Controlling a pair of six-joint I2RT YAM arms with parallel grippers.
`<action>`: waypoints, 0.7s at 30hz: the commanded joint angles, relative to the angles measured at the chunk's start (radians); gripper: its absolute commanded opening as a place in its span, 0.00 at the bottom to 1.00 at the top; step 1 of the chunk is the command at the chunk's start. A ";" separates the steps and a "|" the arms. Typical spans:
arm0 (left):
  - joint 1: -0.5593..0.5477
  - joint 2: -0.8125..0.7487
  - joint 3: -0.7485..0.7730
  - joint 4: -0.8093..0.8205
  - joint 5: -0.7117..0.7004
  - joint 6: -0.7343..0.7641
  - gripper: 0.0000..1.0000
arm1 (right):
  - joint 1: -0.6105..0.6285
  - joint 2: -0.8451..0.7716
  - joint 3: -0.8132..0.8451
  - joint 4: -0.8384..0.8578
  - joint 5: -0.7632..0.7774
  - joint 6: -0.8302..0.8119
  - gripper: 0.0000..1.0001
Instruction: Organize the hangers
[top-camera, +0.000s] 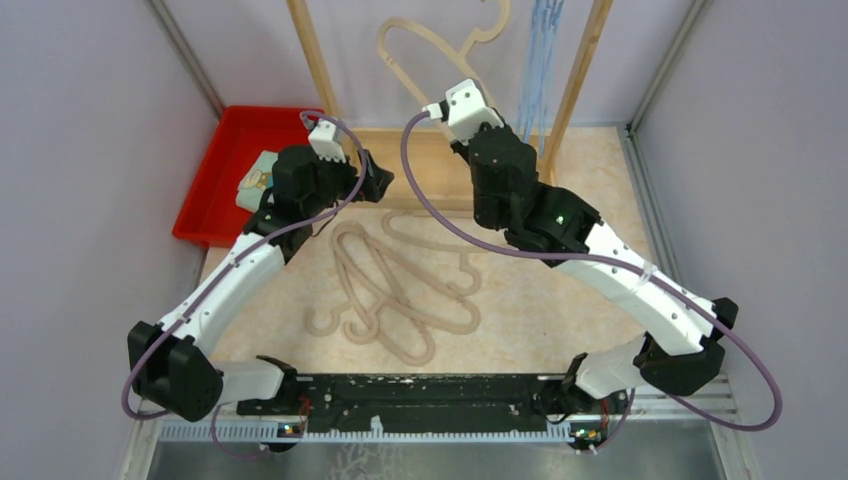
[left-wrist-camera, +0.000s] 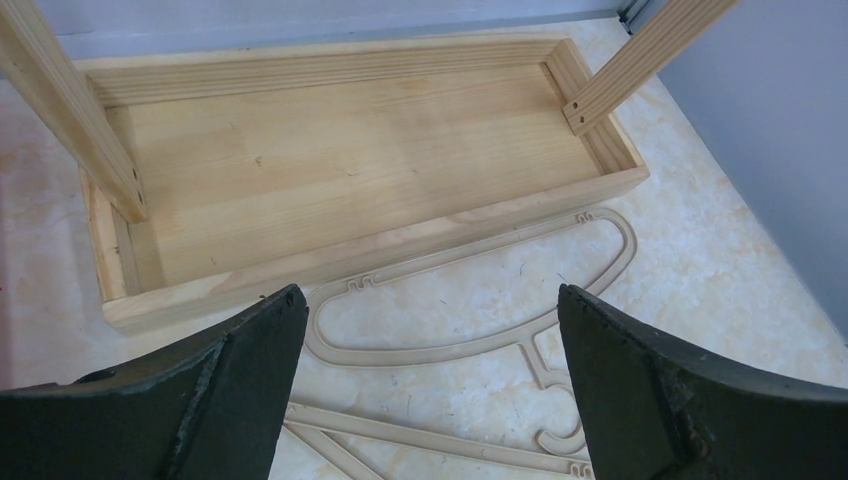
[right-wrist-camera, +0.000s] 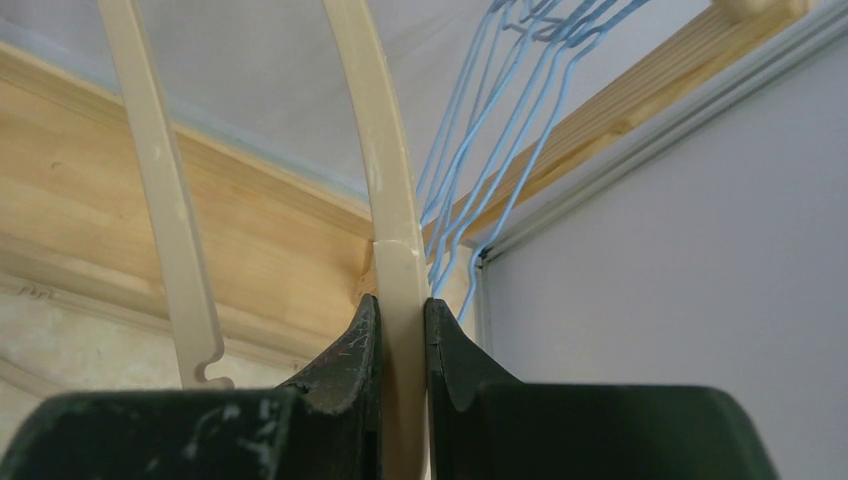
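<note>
**Marbled table (top-camera: 600, 300) with a hanger in the grip**

Beige hangers (top-camera: 400, 290) lie overlapped mid-table, their long axes slanting across it. The left gripper (left-wrist-camera: 430, 300) hangs spread above them, near the rack base (left-wrist-camera: 350, 150). The right gripper (right-wrist-camera: 402, 310) pinches a raised beige hanger (right-wrist-camera: 385, 150), hook farthest. Only the right wrist view shows this pinch. Blue wire hangers (right-wrist-camera: 520, 110) hang behind.

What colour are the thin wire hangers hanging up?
Light blue. The thin wire hangers show best in the right wrist view.
</note>
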 joint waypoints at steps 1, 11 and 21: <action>0.005 -0.006 -0.006 0.043 0.014 -0.006 1.00 | 0.012 -0.034 -0.010 0.284 0.068 -0.208 0.00; 0.004 -0.021 -0.004 0.025 -0.003 0.018 1.00 | -0.060 0.056 0.039 0.424 0.025 -0.331 0.00; 0.004 -0.046 -0.007 0.002 -0.008 0.026 1.00 | -0.160 0.085 0.068 0.373 -0.046 -0.247 0.00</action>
